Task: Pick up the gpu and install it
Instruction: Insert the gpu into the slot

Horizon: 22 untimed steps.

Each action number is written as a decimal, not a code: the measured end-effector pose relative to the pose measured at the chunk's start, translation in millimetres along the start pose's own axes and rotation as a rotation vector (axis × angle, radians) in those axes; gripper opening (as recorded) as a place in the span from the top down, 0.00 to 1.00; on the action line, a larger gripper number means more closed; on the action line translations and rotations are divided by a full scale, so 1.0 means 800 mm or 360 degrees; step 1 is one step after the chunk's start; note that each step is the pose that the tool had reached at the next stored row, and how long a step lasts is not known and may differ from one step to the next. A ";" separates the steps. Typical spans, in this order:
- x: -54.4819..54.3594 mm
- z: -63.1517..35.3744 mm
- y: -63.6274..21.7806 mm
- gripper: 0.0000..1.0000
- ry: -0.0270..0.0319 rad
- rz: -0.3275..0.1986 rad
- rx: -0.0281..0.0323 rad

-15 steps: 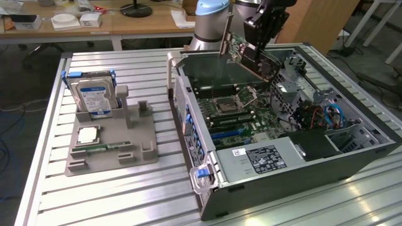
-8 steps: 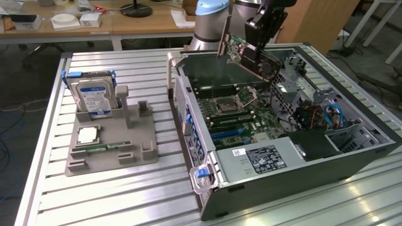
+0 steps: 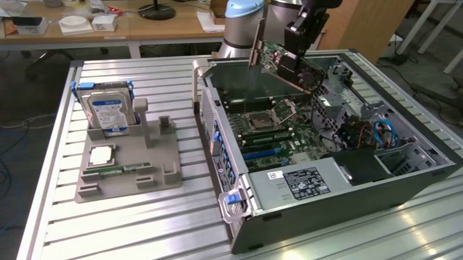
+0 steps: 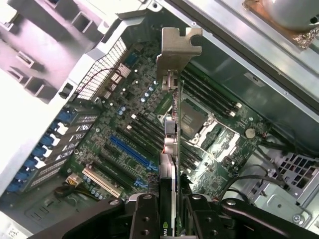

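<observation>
The gpu, a thin green card with a silver bracket, hangs tilted in the air above the open computer case, over the far part of the motherboard. My gripper is shut on the card from above. In the wrist view the gpu runs edge-on away from my black fingers, its silver bracket at the far end. Below it lie the motherboard's expansion slots and the CPU socket. The card touches nothing below.
A grey holder tray on the slatted table at the exterior view's left carries a hard drive with a blue-white label, a CPU and a memory stick. The case walls, drive cage and power supply ring the motherboard.
</observation>
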<state>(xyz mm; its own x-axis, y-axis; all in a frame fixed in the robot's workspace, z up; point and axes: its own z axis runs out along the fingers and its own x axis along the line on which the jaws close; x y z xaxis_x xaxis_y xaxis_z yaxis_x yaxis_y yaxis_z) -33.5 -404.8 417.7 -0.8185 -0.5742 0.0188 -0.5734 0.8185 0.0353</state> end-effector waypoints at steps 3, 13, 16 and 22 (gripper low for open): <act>0.000 0.000 0.000 0.74 0.00014 -0.0053 0.00007; 0.001 0.001 -0.001 0.74 0.00080 -0.0235 0.00042; 0.001 0.001 -0.001 0.74 0.00098 -0.0291 0.00054; 0.001 0.002 -0.001 0.74 0.00077 -0.0394 0.00109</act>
<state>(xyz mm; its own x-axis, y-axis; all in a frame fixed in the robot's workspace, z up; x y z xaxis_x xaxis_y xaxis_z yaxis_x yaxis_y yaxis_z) -33.6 -406.0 416.0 -0.6528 -0.7574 0.0153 -0.7567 0.6529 0.0326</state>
